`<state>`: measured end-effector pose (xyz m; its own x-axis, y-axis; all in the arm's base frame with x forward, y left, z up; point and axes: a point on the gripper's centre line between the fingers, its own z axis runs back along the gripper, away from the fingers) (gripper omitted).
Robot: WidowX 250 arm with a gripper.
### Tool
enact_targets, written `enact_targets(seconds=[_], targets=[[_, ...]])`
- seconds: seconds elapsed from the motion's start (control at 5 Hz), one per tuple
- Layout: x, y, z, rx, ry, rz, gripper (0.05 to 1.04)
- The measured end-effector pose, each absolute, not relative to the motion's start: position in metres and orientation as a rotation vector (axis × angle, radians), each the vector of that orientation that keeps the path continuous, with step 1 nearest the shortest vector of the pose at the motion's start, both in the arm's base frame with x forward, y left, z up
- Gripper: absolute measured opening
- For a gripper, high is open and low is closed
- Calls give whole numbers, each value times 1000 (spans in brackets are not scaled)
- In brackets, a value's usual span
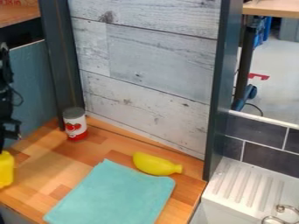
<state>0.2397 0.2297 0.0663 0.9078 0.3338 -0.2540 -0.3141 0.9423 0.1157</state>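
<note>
At the left edge hangs the black gripper (8,127), partly cut off by the view's border. Just below it is a yellow object (6,169), also cut off at the edge; whether the two touch, I cannot tell. To the gripper's right, a white and red can (75,124) with a grey top stands upright near the back wall. A turquoise cloth (116,195) lies flat on the wooden counter (51,159). Along the cloth's upper right edge lies a yellow banana (155,165), its stem end pointing right.
A whitish plank wall (152,65) rises behind the counter, between dark upright posts (218,100). At the lower right are a white ribbed drainboard (242,186) and a metal tap (281,215), with dark tiles (269,158) behind them.
</note>
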Motion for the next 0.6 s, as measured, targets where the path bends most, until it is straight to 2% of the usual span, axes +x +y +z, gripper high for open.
enact_targets(seconds=[0.4, 0.6], targets=[[238, 231, 65, 64, 275, 325, 128], [239, 232, 64, 70, 267, 342, 313]])
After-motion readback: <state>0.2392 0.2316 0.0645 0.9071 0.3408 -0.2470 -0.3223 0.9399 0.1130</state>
